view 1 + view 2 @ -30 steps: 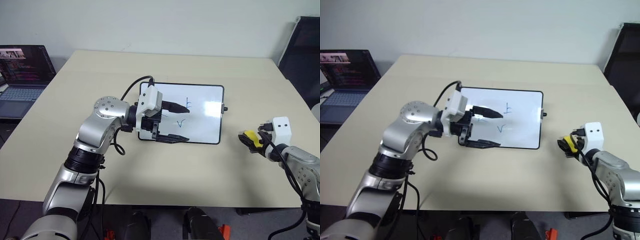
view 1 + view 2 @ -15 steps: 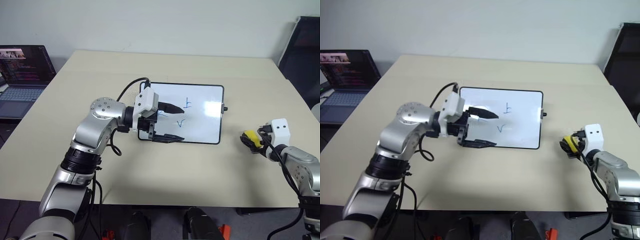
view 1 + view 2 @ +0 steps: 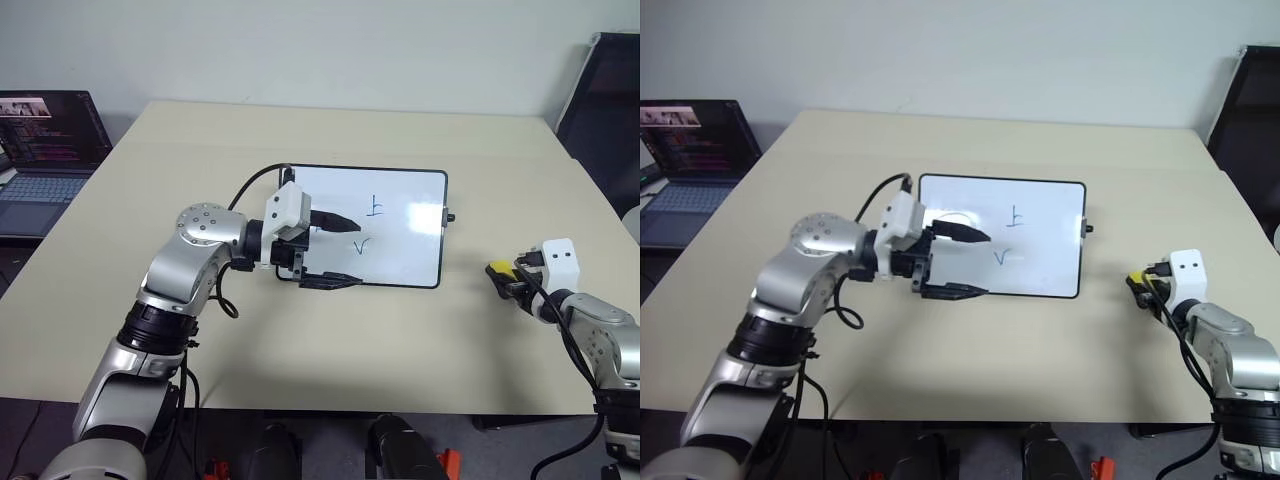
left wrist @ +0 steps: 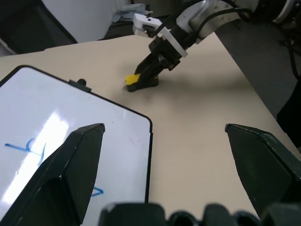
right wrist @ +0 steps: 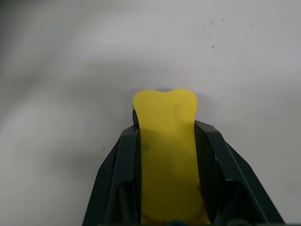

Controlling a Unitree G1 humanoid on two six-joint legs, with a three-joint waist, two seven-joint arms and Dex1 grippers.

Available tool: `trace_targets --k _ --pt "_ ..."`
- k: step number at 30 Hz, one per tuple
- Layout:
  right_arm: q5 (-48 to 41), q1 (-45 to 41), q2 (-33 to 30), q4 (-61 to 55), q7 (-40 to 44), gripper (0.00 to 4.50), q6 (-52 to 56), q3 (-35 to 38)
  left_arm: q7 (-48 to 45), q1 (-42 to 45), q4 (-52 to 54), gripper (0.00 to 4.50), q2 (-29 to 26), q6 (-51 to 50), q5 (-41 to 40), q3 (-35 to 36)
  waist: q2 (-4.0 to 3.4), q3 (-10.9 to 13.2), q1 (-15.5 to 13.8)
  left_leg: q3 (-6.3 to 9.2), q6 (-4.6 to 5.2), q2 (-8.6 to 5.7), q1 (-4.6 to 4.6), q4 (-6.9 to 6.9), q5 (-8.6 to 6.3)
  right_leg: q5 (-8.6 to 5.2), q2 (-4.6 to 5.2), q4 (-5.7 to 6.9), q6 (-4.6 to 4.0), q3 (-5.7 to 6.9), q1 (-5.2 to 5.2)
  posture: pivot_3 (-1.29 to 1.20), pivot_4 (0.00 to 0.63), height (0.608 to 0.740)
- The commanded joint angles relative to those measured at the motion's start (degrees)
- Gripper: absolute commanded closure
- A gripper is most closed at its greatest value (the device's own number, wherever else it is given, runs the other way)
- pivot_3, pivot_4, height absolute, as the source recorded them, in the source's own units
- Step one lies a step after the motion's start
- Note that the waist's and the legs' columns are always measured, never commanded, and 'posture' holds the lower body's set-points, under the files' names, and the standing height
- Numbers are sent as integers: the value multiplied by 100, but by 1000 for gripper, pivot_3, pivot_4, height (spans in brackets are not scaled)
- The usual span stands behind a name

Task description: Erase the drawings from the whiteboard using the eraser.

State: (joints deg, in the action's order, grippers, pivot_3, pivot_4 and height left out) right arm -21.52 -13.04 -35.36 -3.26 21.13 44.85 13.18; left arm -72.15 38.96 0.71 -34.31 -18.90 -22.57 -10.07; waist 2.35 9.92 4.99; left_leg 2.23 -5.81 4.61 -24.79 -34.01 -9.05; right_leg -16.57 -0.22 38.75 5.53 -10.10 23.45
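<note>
My right gripper (image 5: 164,197) clamps the yellow eraser (image 5: 167,155); my left gripper (image 3: 335,250) gapes over the whiteboard (image 3: 400,190). Blue drawings (image 3: 372,209) remain unerased.

Both arms are silver-grey metal with black joint rings. The left arm's rounded elbow housing, near the whiteboard (image 3: 400,225), carries a ring of small screws. A black cable loops from it to a white wrist block. Left gripper (image 3: 340,250) and right gripper (image 5: 164,141) have black fingers; the right wrist block shows two dark dots, possibly screws.
</note>
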Motion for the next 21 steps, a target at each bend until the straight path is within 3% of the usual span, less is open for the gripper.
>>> trace_targets --k 1,15,21 --pt "-53 121 17 -653 -43 3300 9 204 397 -316 502 0 -145 -333 -129 380 -1 1 2 0 0 0 0 0 0 0 0 0 0 0 0 0 150 740" --pt "-159 1313 625 -3479 -367 3304 -84 -91 1773 -2266 1821 0 -364 -1083 -335 1275 -5 3 -5 9 -1 2 2 -3 0 -21 0 6 -37 6 0 0 150 740" --pt "306 104 745 -3331 -467 3305 -148 -1125 2325 -1825 1677 0 -108 -1087 -309 1311 -4 8 5 9 -3 -1 3 -37 2 -10 1 11 -42 3 -3 0 150 740"
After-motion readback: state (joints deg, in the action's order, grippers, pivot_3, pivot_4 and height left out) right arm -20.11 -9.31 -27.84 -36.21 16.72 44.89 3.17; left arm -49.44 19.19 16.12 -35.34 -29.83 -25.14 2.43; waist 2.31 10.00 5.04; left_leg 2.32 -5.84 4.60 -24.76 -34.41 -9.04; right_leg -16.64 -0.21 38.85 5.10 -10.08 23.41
